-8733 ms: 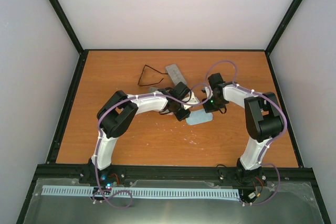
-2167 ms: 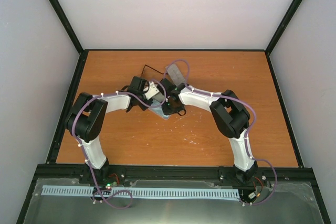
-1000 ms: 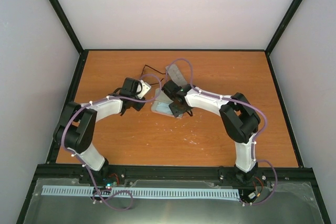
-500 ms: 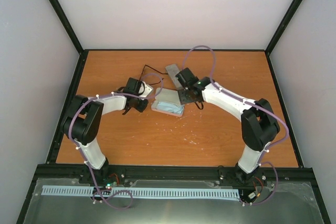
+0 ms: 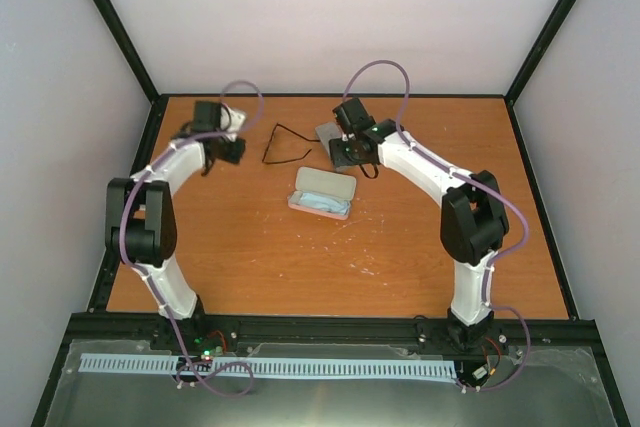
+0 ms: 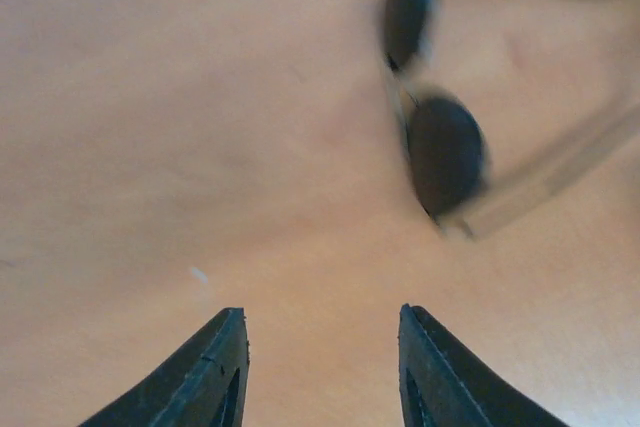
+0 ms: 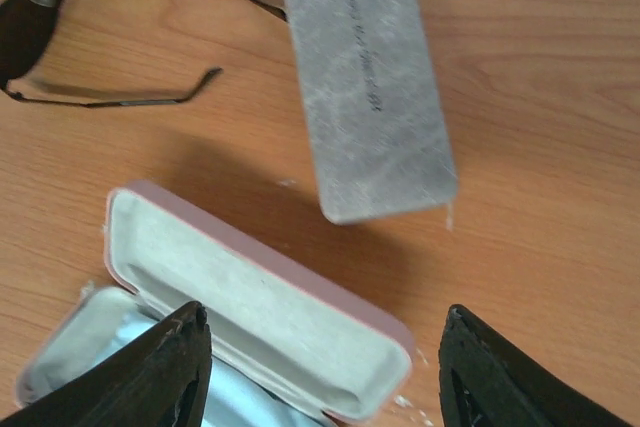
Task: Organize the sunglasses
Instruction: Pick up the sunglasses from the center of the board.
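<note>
Sunglasses (image 6: 445, 152) lie unfolded on the table (image 5: 400, 267), upper centre of the top view, near the open pink case (image 7: 250, 297) but outside it. Left gripper (image 6: 320, 367) and right gripper (image 7: 320, 367) are both spread apart and empty. The case is open; pickup, placing and closing likely remain.

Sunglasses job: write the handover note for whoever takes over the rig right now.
Left pincer: open, empty, low over the table at the far left, sunglasses just ahead of it.
Right pincer: open, empty, above the two cases.
Sunglasses: lying on the table with arms unfolded, left of the grey case, outside any case.
Pink case: lid open, light-blue cloth in its base.
Done: the case stands open and ready.
Left: pick up the sunglasses, probably fold the arms, lay them in the pink case, shut the lid.
</note>
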Available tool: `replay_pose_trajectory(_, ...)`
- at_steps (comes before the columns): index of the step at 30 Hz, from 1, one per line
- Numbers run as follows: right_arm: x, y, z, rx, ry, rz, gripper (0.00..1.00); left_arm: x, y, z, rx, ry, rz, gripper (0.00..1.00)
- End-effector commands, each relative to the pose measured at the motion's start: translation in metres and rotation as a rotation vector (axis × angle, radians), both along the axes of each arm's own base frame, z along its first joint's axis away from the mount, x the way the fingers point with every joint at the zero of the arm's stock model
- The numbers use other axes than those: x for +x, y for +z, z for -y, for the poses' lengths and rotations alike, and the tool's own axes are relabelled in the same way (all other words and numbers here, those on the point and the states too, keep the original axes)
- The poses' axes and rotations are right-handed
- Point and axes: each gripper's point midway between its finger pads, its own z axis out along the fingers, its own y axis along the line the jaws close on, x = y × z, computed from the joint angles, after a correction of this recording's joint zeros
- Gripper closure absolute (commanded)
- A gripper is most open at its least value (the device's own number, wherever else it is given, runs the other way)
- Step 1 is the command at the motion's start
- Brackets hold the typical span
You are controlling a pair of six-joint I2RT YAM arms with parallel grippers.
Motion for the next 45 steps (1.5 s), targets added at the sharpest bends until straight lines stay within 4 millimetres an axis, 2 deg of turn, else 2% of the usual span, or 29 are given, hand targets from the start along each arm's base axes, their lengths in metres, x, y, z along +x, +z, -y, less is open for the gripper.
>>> replay_pose_trajectory(1,0.010,0.006,-0.023,0.068,0.045,-0.001,0.39,0.032,0.022,-0.014,-0.024,-0.006,-0.045,0.57)
replay_pose_trajectory(5,0.014,0.010,-0.025,0.090,0.059,0.013,0.39,0.046,0.028,0.000,-0.086,-0.056,-0.108,0.48)
replay_pose_trajectory(7,0.015,0.012,-0.024,0.107,0.061,0.012,0.39,0.048,0.022,0.009,-0.132,-0.078,-0.191,0.44)
replay_pose_trajectory(10,0.017,0.013,-0.019,0.128,0.057,0.010,0.39,0.049,0.013,0.018,-0.169,-0.101,-0.275,0.46)
replay_pose_trajectory(13,0.016,0.013,-0.014,0.152,0.055,0.009,0.39,0.052,0.023,0.021,-0.190,-0.106,-0.271,0.45)
replay_pose_trajectory(15,0.016,0.013,-0.011,0.165,0.051,0.011,0.38,0.051,0.029,0.024,-0.203,-0.109,-0.270,0.41)
replay_pose_trajectory(23,0.010,0.003,-0.007,0.194,0.058,-0.008,0.39,0.043,0.027,0.048,-0.238,-0.146,-0.318,0.36)
replay_pose_trajectory(28,0.008,-0.001,-0.004,0.196,0.057,-0.015,0.39,0.041,0.010,0.068,-0.170,-0.170,-0.331,0.37)
replay_pose_trajectory(30,0.007,0.000,-0.003,0.199,0.057,-0.014,0.39,0.045,0.000,0.065,-0.125,-0.149,-0.331,0.51)
replay_pose_trajectory(32,0.007,0.001,-0.001,0.202,0.056,-0.010,0.39,0.050,-0.003,0.062,-0.096,-0.131,-0.316,0.57)
replay_pose_trajectory(40,0.005,0.001,0.007,0.209,0.036,-0.006,0.39,0.071,-0.006,0.039,0.050,-0.083,-0.229,0.52)
replay_pose_trajectory(45,0.006,0.000,0.010,0.207,0.030,-0.007,0.39,0.079,-0.009,0.040,0.062,-0.085,-0.211,0.52)
